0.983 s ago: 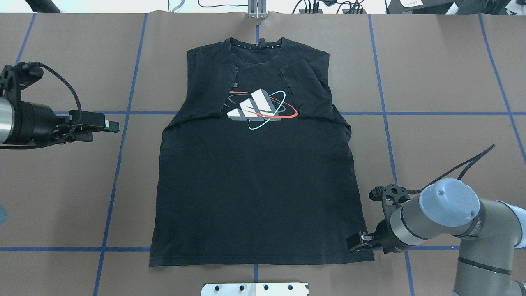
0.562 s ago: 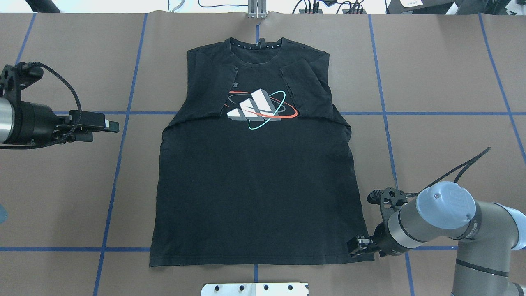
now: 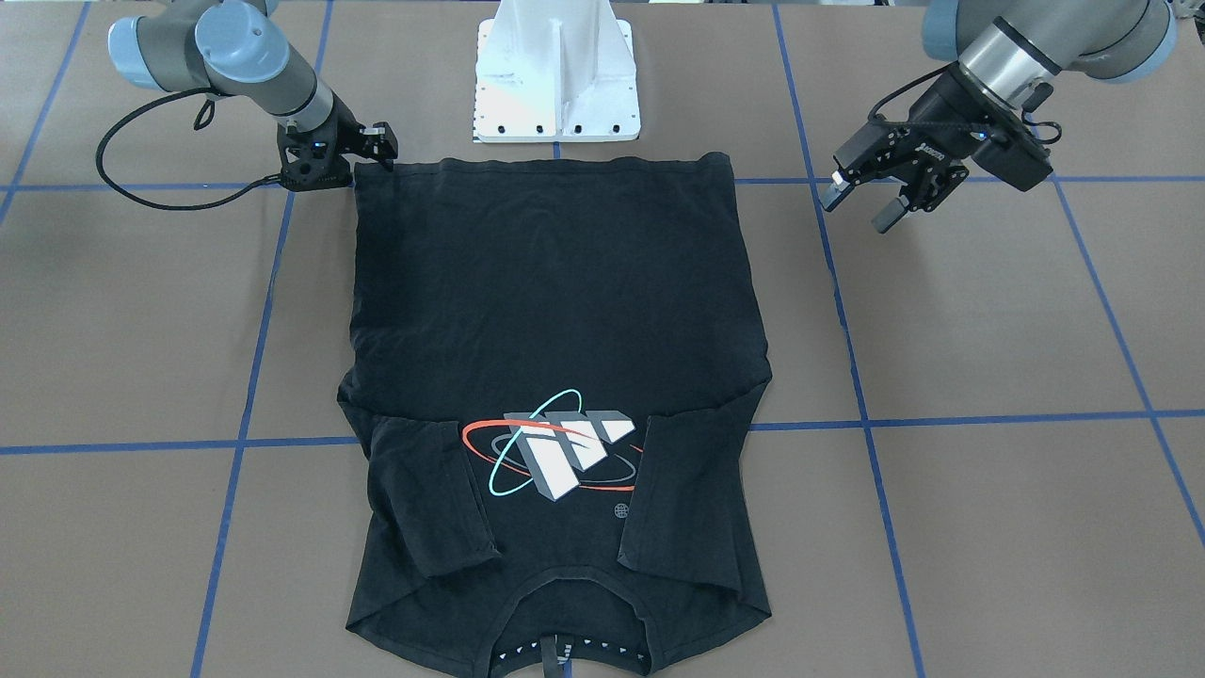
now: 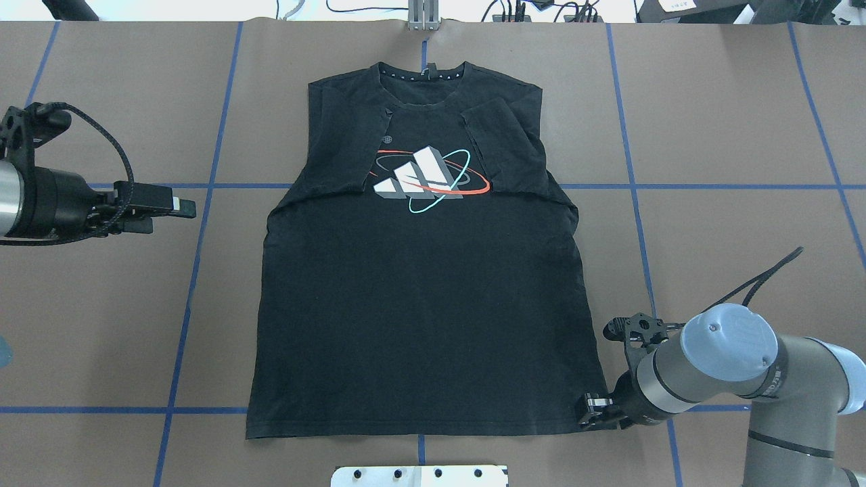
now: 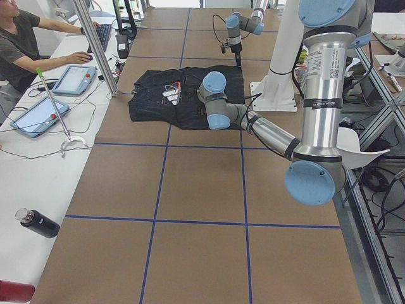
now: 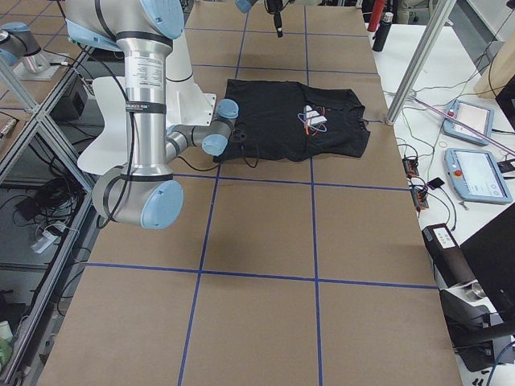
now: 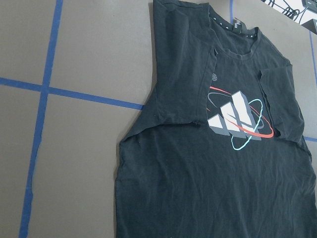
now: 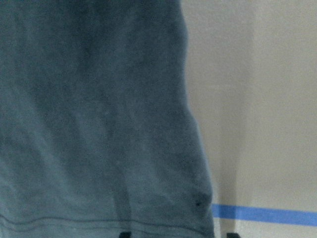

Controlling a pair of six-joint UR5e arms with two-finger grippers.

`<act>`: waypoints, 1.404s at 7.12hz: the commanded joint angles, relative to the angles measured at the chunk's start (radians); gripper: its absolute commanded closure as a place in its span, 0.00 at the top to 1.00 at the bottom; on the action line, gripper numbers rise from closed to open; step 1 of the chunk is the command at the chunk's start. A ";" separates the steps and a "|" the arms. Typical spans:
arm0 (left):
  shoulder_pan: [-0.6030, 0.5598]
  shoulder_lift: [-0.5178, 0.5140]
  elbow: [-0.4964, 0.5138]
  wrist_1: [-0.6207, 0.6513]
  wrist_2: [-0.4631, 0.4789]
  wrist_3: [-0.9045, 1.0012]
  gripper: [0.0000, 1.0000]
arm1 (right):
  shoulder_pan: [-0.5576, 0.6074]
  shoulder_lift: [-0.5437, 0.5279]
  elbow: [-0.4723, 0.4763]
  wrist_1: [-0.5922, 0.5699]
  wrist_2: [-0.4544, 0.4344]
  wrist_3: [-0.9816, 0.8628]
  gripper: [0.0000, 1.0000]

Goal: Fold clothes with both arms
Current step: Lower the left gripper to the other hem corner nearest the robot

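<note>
Shirt: black T-shirt (image 4: 419, 304) flat on matte brown table (image 4: 731, 135), front up, collar away from robot, both sleeves folded inward beside logo (image 4: 423, 177). Soft limp knit, few wrinkles, hem straight. Right tool (image 4: 594, 410) low at hem's right corner, fingers spread astride it, likely set to pinch corner for fold. Left tool (image 3: 857, 212) wide, empty, hanging well off shirt's left side.

— What is the desk (image 4: 731, 101) covered with?
— Brown paper (image 4: 101, 304), crossed by blue tape lines (image 4: 731, 186).
— And alongside?
— A white bench (image 5: 19, 183) is seen, on which tablets (image 5: 74, 79) and a dark bottle (image 5: 38, 223) are laid, with an aluminium post (image 5: 95, 47) fixed.
</note>
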 commanded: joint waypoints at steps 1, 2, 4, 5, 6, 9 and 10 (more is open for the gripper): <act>0.000 0.000 0.000 0.000 0.000 0.000 1.00 | -0.001 0.000 0.000 0.000 0.005 0.001 0.57; 0.000 0.001 0.000 0.000 0.000 0.000 1.00 | -0.001 -0.001 0.001 -0.001 0.007 0.001 0.49; 0.000 0.001 0.000 0.000 0.000 0.000 1.00 | 0.001 -0.002 0.004 -0.001 0.008 0.001 0.19; 0.000 0.001 0.000 0.000 0.000 0.000 1.00 | -0.001 -0.002 0.006 -0.001 0.007 0.001 0.06; 0.000 0.001 0.000 0.000 0.000 0.000 1.00 | 0.001 -0.003 0.009 -0.001 0.008 0.001 0.00; 0.002 0.004 -0.002 0.002 0.000 0.000 1.00 | 0.001 -0.002 0.039 -0.001 0.013 0.001 0.00; 0.033 0.010 -0.003 0.002 0.000 -0.011 1.00 | -0.001 0.017 0.056 0.000 0.011 0.001 0.00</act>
